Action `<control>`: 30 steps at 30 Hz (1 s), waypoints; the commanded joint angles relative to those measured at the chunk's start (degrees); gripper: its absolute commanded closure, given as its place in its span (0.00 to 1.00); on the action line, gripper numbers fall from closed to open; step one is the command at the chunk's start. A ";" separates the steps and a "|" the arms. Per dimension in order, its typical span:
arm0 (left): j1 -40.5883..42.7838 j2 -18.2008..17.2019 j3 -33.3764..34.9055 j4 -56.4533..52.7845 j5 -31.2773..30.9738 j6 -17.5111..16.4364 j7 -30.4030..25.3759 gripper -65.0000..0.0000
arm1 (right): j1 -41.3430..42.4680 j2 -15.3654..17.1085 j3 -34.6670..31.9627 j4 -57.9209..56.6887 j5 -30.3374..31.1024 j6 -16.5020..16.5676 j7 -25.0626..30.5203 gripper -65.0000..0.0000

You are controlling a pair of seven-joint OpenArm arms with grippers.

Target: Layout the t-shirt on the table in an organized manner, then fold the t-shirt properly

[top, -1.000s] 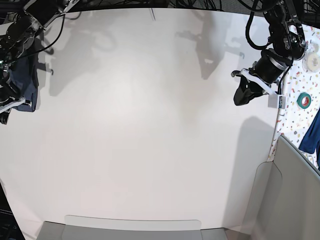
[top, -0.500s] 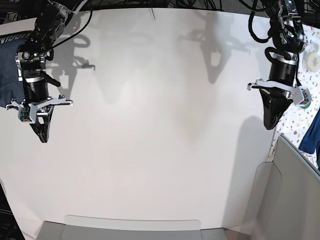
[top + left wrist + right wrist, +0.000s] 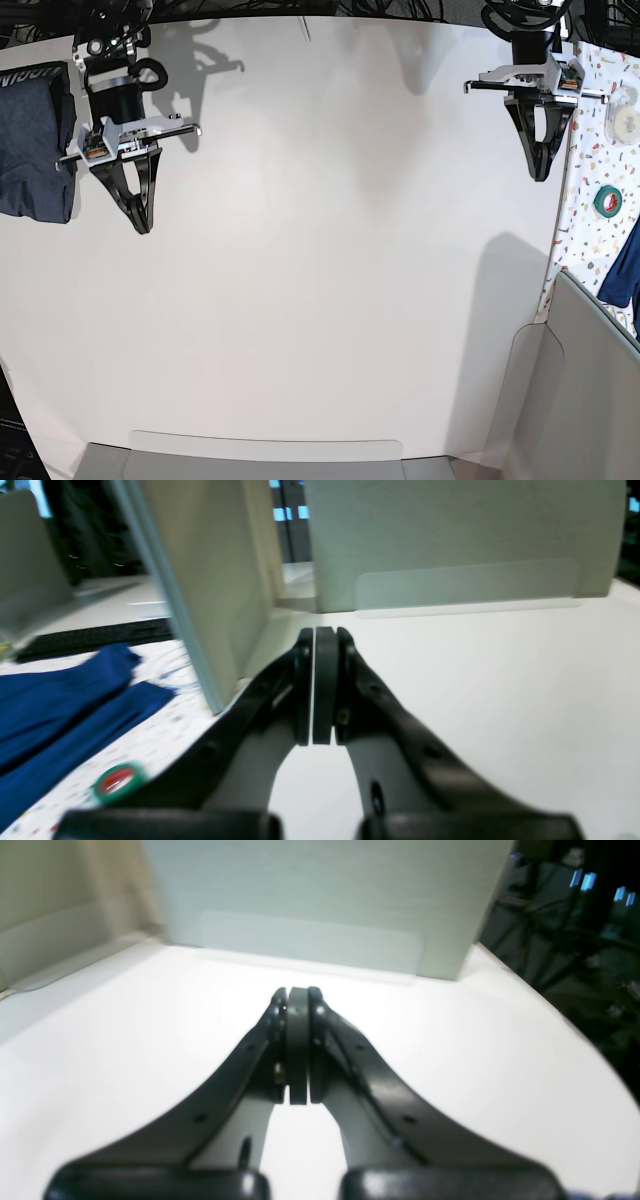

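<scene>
Navy t-shirt (image 3: 35,140) lies folded at the far left edge of the white bench (image 3: 320,280). Right hand (image 3: 140,222) hangs clenched and empty just beside it. Left hand (image 3: 541,172) hangs clenched and empty near the far right edge.

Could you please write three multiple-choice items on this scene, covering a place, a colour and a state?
1. Where does the t-shirt lie?
A. at the table's centre
B. at the base view's left edge
C. in the left gripper

2. What colour is the tape roll on the speckled surface?
A. green
B. yellow
C. black

3. How do the right gripper's jaws stand?
A. wide open
B. shut on the shirt
C. shut, empty

Key: 1 B, it sits folded beside the right arm; 2 A, a green ring shows; 3 C, the pads meet with nothing between.
</scene>
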 commanded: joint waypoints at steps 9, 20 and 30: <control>8.75 -0.07 -0.11 -0.86 -0.37 0.03 -5.53 1.00 | -15.71 -3.24 -2.71 0.85 1.08 -0.14 11.25 1.00; 13.85 4.41 -0.19 -3.23 -0.37 0.03 -5.80 1.00 | -30.13 -5.26 -6.05 -1.00 1.08 -0.06 10.81 1.00; 20.00 10.13 -0.46 -10.44 -0.45 0.03 -5.88 1.00 | -37.52 2.39 -6.23 -14.54 1.08 -0.06 3.33 1.00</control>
